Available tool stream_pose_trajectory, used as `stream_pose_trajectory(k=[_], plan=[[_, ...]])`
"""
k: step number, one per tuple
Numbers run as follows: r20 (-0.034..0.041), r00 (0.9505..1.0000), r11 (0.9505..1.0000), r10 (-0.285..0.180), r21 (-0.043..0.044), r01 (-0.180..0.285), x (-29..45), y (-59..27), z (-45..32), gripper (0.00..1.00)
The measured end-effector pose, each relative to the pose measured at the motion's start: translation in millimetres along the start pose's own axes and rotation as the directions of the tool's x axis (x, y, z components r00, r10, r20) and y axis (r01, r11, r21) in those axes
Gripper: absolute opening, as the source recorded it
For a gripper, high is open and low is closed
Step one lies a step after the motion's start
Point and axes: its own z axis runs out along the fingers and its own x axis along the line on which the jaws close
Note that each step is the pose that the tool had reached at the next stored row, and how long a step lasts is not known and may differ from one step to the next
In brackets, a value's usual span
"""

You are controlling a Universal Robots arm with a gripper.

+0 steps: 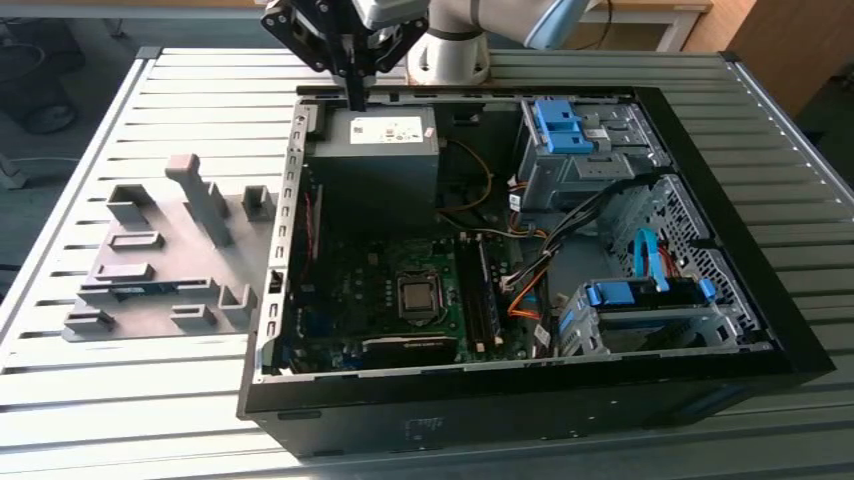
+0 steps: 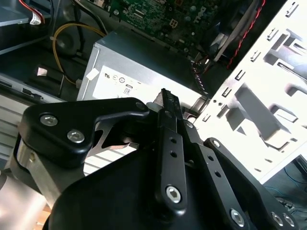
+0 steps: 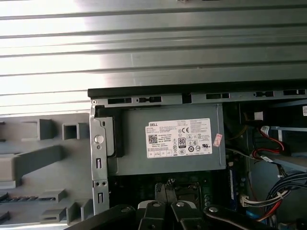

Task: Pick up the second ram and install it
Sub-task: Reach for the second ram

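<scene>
In the exterior view the ram (image 1: 142,290) sits in a slot of the grey fixture (image 1: 174,255) on the worktop (image 1: 200,100), well off to the exterior view's left of my pincer (image 1: 358,102) and nearer the camera. My arm (image 1: 461,30) stands at the worktop's far edge, with the wrist turned so the pincer points straight down. It hangs just above the power supply (image 1: 387,150), in the far corner of the open case (image 1: 534,400). In the second wrist view my fingers (image 2: 166,103) are pressed together, gripping nothing. To the exterior view's right of the pincer are the blue drive bays (image 1: 567,125).
</scene>
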Motion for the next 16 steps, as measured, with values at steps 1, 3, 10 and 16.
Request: stream_pose_trajectory(k=[1, 3, 10, 16], plan=[[-0.0001, 1.0000, 1.0000, 0.000, 0.0001, 0.000, 0.8, -0.1, 0.0, 0.11], [0.0000, 1.0000, 1.0000, 0.000, 0.0000, 0.000, 2.5, -0.2, -0.1, 0.11], [0.0000, 1.0000, 1.0000, 0.000, 0.0000, 0.000, 4.1, -0.3, -0.1, 0.11], [0.0000, 1.0000, 1.0000, 0.000, 0.0000, 0.000, 7.5, -0.6, -0.2, 0.11]])
